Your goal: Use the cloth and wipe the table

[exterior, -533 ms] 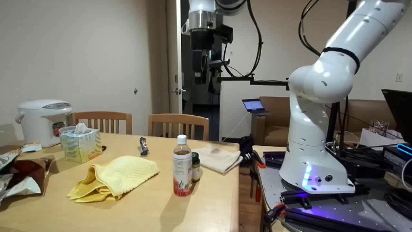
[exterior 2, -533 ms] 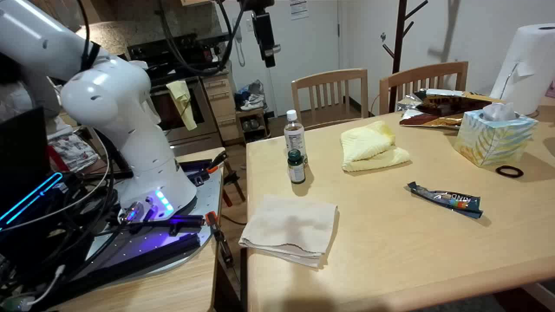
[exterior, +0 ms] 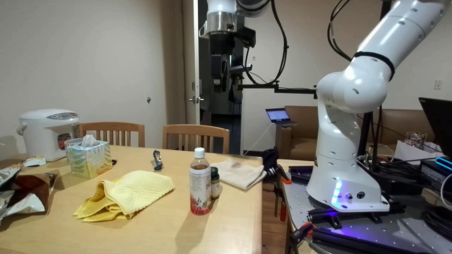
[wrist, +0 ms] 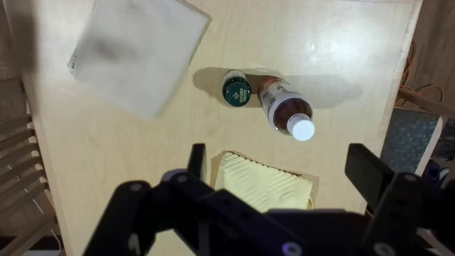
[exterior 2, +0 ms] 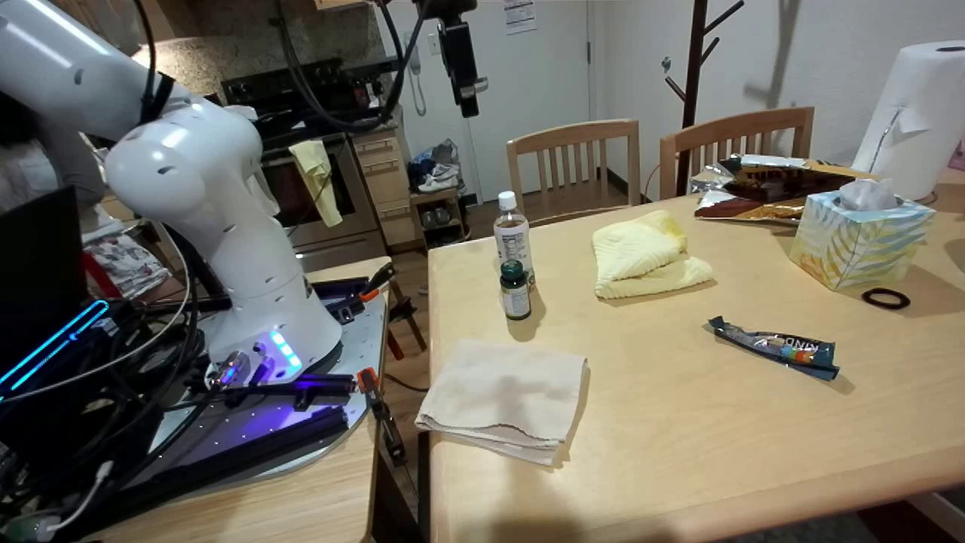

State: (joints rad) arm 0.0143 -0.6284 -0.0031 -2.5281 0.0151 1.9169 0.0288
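A folded yellow cloth (exterior: 130,194) lies on the wooden table (exterior: 141,236); an exterior view (exterior 2: 641,260) and the wrist view (wrist: 266,181) show it too. A folded off-white cloth (exterior 2: 505,400) lies flat near the table edge by the robot base; it also shows in the wrist view (wrist: 138,53). My gripper (wrist: 277,151) is open and empty, high above the table and touching nothing. In the wrist view the near part of the yellow cloth lies below and between the fingers, and the rest is hidden behind the gripper. The gripper (exterior 2: 466,98) hangs at the top of both exterior views.
A tea bottle (exterior: 200,187) and a small green bottle (exterior 2: 515,290) stand upright between the cloths. A bar wrapper (exterior 2: 780,347), tissue box (exterior 2: 859,237), black ring (exterior 2: 886,299), snack bags (exterior 2: 784,188), paper roll (exterior 2: 908,121) and water boiler (exterior: 49,134) are on the table. Chairs (exterior: 196,135) stand alongside.
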